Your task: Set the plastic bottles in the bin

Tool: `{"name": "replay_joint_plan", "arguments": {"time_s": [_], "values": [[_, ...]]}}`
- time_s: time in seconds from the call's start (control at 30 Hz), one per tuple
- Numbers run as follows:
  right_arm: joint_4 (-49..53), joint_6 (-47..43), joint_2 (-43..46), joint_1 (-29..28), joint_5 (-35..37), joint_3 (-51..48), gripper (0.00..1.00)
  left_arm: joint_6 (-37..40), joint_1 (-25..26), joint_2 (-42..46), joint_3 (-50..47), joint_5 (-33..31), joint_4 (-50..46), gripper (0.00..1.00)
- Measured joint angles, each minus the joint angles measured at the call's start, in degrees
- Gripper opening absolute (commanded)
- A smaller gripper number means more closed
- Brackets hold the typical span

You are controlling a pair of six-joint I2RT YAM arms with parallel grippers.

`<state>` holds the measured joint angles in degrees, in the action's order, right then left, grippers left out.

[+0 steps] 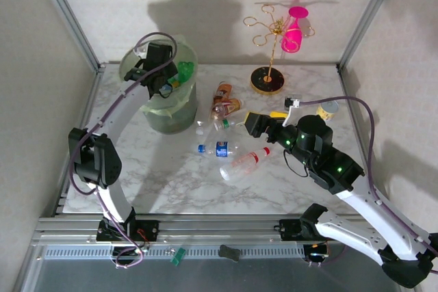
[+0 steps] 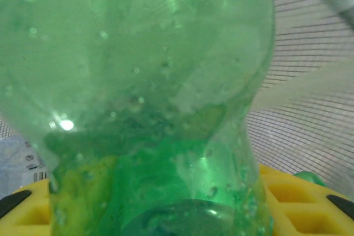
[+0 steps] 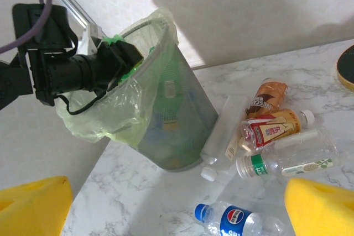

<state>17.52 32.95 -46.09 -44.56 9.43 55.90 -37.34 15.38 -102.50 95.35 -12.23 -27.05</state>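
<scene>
At the table's far left stands the bin (image 1: 170, 115), a round mesh basket of pale green, lined with a thin, crinkled bag folded over its rim. Over its mouth the left gripper (image 1: 172, 78) pinches a green bottle (image 2: 144, 81) between its yellow pads (image 2: 290, 192). The bottle's translucent, lobed plastic is speckled with droplets, and the bin's mesh shows behind it.

Just right of the bin, on the veined white marble (image 1: 171, 182), lies a loose heap. It holds a clear bottle (image 3: 224, 136) just beside the bin's foot, a brown bottle (image 3: 269, 95), a red-label bottle (image 3: 274, 131) with a white cap, and a green-banded bottle (image 3: 287, 158), clear and ribbed. Nearer the arms lie a blue-label bottle (image 1: 220, 148) and a crumpled red-cap bottle (image 1: 243, 164).

The right gripper (image 1: 250, 125) hangs beside the heap, fingers spread wide with nothing between them. Behind it, a gold wire stand (image 1: 272, 39) on a black disc carries a pink glass (image 1: 294, 32). Farther right sits a small cup (image 1: 329, 109).
</scene>
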Motion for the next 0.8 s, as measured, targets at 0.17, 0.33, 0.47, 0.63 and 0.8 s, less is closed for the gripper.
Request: {"name": "replay_joint_plan", "arguments": {"time_s": [0.17,0.33,0.47,0.63,0.8], "values": [[0.0,0.0,0.4,0.0,0.0,0.0,0.99,-0.7,-2.5,0.0,-0.6,2.9,-0.1,0.58],[0.0,0.0,0.5,0.0,0.0,0.0,0.98,-1.2,-2.7,0.4,-0.6,4.8,0.0,0.74],[0.1,0.0,0.5,0.0,0.0,0.0,0.98,-1.2,-2.7,2.7,-0.6,6.4,0.0,0.76],[0.1,0.0,0.5,0.0,0.5,0.0,0.99,-1.0,-2.7,8.7,-0.6,7.2,0.0,0.87],[0.2,0.0,0.0,0.0,1.0,0.5,0.99,-1.0,-2.6,16.5,-1.8,8.9,1.6,0.86]]}}
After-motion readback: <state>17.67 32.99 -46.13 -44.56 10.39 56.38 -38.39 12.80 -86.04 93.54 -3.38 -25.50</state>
